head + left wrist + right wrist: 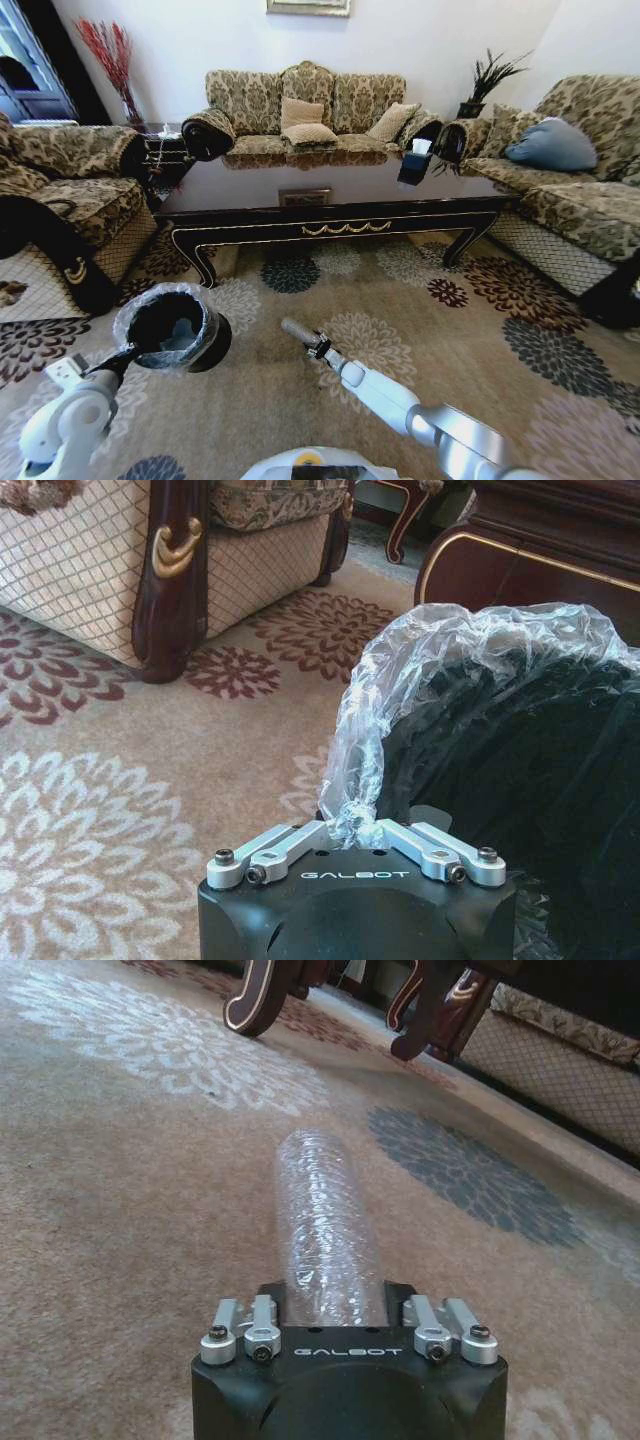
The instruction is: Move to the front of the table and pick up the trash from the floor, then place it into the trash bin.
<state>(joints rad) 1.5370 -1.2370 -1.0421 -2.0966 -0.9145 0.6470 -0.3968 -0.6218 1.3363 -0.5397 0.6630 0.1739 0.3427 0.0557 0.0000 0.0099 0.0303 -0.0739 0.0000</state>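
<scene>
The dark glossy table (330, 215) stands ahead on the flowered carpet, and its curved legs (255, 1000) are seen past the right wrist. The trash here is a slim grey-translucent tube (298, 331), wrapped in bubbly plastic (325, 1230). My right gripper (319, 347) is closing on the tube's near end, low over the carpet, pointing toward the table. To the left stands the round black trash bin (170, 325) with its crinkled liner (440, 670). My left gripper (124, 356) is shut on the bin's lined rim (352, 825).
An armchair (60, 200) flanks the left and a sofa (580, 200) the right, with another sofa (305, 110) behind the table. A small black tissue box (415, 160) sits on the table. Open carpet (450, 340) lies between me and the table.
</scene>
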